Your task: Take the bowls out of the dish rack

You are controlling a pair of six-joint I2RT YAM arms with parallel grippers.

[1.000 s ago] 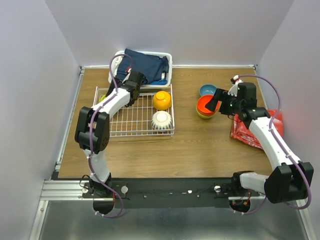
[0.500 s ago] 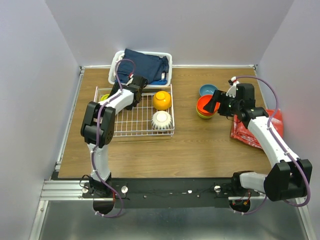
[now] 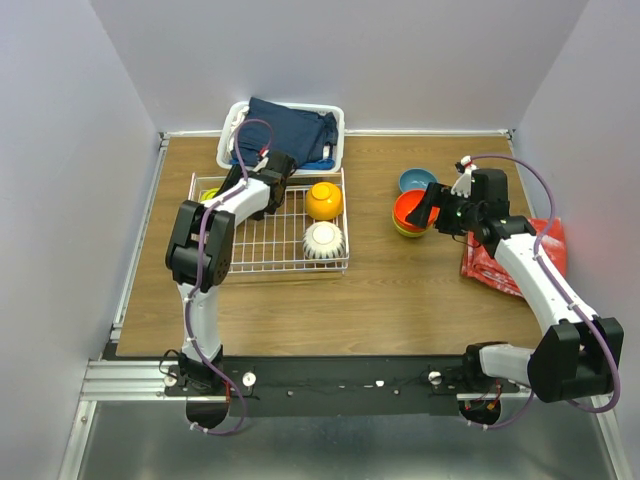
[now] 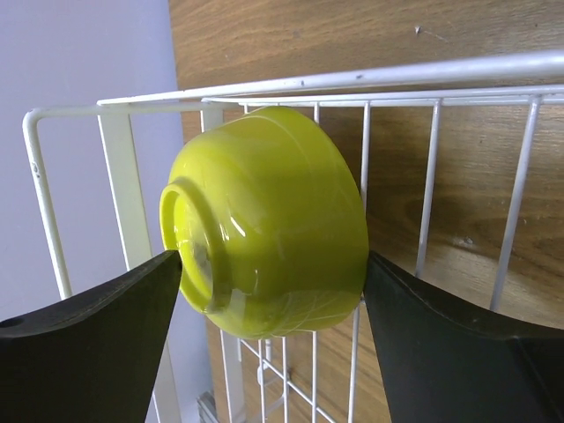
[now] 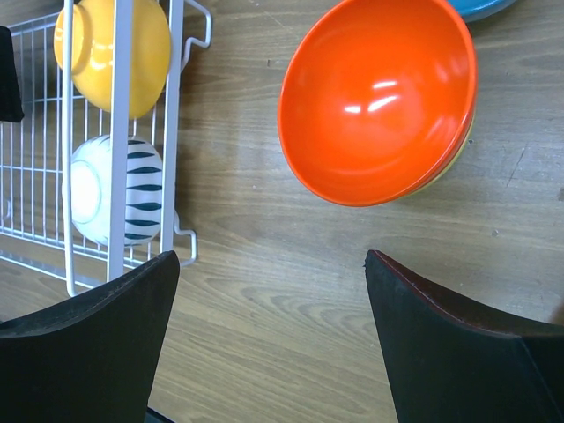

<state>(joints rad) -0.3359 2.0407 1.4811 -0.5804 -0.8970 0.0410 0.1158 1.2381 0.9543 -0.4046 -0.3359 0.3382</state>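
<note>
The white wire dish rack [image 3: 265, 250] sits on the left of the table. In its far-left corner a lime-green bowl [image 4: 273, 220] lies on its side, and my left gripper [image 4: 269, 264] is closing on it, one finger at the foot and one at the rim. An orange-yellow bowl [image 3: 324, 200] and a white ribbed bowl [image 3: 324, 240] also stand in the rack. To the right, a red-orange bowl [image 5: 379, 97] is stacked on a lime-green one, next to a blue bowl [image 3: 415, 180]. My right gripper [image 5: 269, 256] hovers open just beside that stack, holding nothing.
A white plastic basket with dark blue cloth [image 3: 290, 130] stands behind the rack. A red bag [image 3: 545, 250] lies at the table's right edge under my right arm. Bare wood [image 3: 400, 290] stretches between rack and stack.
My left arm has reached deeper into the rack's far-left corner and its fingers are closing in on the lime-green bowl. My right gripper has stayed almost still by the stack.
</note>
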